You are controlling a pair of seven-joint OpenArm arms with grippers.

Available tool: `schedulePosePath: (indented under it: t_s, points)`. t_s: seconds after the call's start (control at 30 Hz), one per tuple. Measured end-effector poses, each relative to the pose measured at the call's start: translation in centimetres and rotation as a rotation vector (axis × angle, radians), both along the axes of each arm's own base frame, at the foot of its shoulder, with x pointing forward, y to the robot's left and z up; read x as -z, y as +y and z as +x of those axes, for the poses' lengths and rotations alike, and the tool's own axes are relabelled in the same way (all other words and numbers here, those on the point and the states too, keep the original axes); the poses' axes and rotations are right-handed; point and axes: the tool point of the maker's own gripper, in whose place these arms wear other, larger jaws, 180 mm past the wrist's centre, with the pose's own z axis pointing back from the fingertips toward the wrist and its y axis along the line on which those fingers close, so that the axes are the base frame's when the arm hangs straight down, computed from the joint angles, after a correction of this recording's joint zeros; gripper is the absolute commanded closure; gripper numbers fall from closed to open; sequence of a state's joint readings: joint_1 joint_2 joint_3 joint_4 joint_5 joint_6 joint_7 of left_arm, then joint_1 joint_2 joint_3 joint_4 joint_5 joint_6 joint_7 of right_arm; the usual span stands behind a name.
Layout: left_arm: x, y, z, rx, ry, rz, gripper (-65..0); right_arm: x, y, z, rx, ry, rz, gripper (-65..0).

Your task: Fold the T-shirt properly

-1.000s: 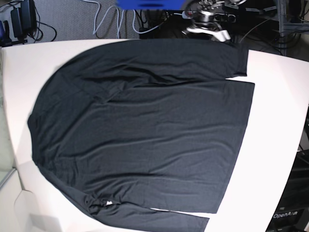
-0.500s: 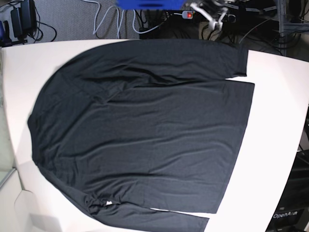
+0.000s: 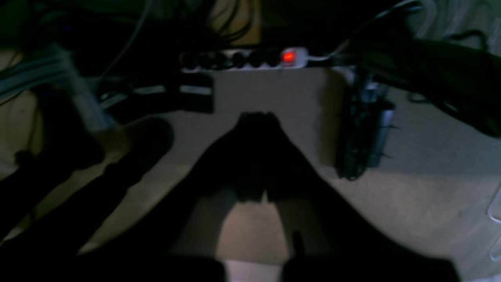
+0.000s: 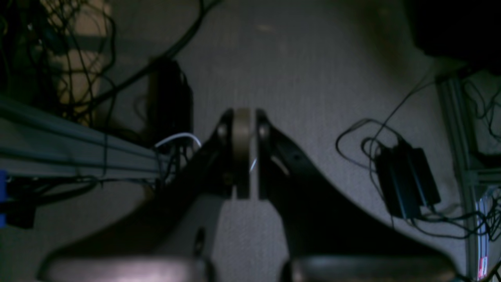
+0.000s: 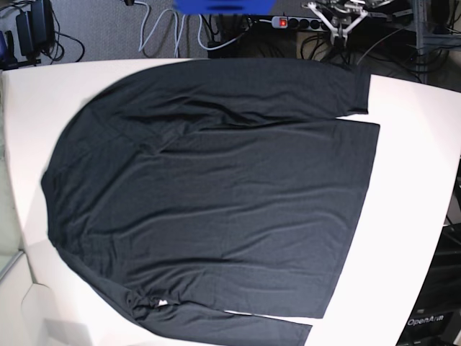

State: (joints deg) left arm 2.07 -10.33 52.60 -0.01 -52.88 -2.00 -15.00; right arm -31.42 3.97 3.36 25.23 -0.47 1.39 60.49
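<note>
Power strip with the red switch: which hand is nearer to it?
Left. The left hand points at the power strip, which lies just beyond its fingertips. The right hand hangs over carpet near a black adapter, with no strip in its view.

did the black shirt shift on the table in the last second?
No. The black long-sleeved shirt keeps the same outline against the white table edges.

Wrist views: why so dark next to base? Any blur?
Left wrist: underexposed and soft, gripper a black silhouette, only the power strip light glows. Right wrist: dim but sharper, gripper edges readable. Base: bright and even, table near overexposed, shirt folds visible.
</note>
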Motion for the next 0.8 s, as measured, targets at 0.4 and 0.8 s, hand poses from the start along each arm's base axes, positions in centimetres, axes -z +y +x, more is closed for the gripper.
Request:
schedulePosePath:
  t_s: [0.4,0.8]
  points:
    - [0.0,3.0,-2.2,0.042,0.189,0.118,0.0,0.1,-0.5,0.4,-0.004,0.0,-0.008,0.0]
    - [-0.6,-0.9,-3.1,0.112,-0.062,0.005,0.0,0.1,-0.8,0.2,-0.008,0.005,-0.013,0.0]
